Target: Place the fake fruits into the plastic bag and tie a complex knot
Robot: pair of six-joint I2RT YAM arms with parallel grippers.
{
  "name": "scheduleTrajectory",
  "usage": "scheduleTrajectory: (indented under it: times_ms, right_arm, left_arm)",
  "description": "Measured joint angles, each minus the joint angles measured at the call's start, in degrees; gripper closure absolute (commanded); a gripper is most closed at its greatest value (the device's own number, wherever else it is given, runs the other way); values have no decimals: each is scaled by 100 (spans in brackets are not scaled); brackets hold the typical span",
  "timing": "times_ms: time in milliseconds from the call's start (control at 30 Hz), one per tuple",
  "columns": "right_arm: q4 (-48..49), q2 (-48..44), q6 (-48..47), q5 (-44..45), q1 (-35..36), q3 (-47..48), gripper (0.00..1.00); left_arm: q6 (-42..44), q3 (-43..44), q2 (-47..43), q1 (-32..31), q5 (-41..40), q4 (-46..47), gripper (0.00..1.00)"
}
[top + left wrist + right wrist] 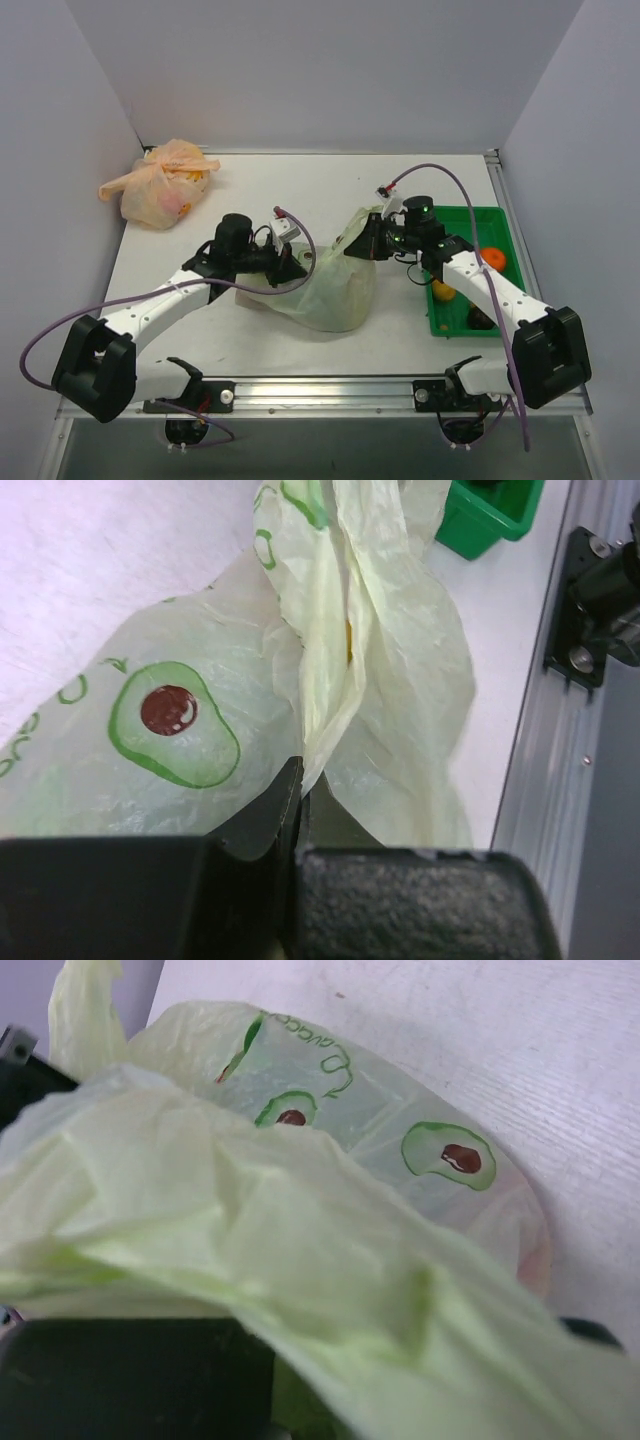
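White bench [300,185], pale walls [320,70]; green tray [497,225] at right. Left jaws and right jaws both clamp the bag [335,290].

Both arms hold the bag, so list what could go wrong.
1. The left tool and right tool both pinch the translucent pale green plastic bag; pulling apart may tear it.
2. An orange plastic fruit and others lie in the green plastic tray; knotting now may leave them out.
3. Film covers the right wrist view, hiding that grip.
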Motion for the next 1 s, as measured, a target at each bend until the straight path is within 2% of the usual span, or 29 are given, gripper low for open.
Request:
scheduleTrajectory:
  times_ms: [133, 167, 233, 300, 333, 433, 500, 633, 867, 933, 967, 1000]
  right_arm:
    - [-732, 61, 848, 494, -9, 498, 100]
    - [-848, 66, 1038, 544, -9, 546, 100]
    - [-1005, 79, 1327, 621, 2, 586, 100]
    - [-1097, 105, 1427, 656, 26, 590, 100]
    - [-1134, 114, 1432, 664, 48, 590, 100]
    - [-1187, 116, 1320, 691, 114, 590, 100]
    - [-1187, 116, 1202, 704, 184, 590, 100]
    - [-1187, 94, 929, 706, 315, 590, 100]
    - [-1185, -33, 629, 723, 376, 590, 100]
    - [-1185, -37, 601, 728, 376, 590, 100]
    - [-1185, -37, 599, 730, 376, 590, 100]
    - [-1185, -37, 599, 730, 374, 590, 100]
  left_arm:
    - [136, -63, -264, -125, -402, 79, 100]
    - [192, -63, -282, -168, -481, 76, 96]
    - [302, -63, -299, -234, -577, 55, 70]
    - [369, -63, -341, -243, -581, 20, 54]
    - [363, -63, -387, -225, -570, -11, 40]
    - [291, -46, -599, -181, -481, -52, 25]
    - [188, 55, -721, -177, -367, -79, 22]
    - [70, 442, -693, -192, -144, -70, 19]
    - [-2, 885, 17, -326, -50, 63, 17]
    - [-22, 881, 232, -378, -52, 63, 24]
    - [-33, 876, 310, -404, -52, 68, 32]
    - [-61, 861, 369, -433, -50, 98, 51]
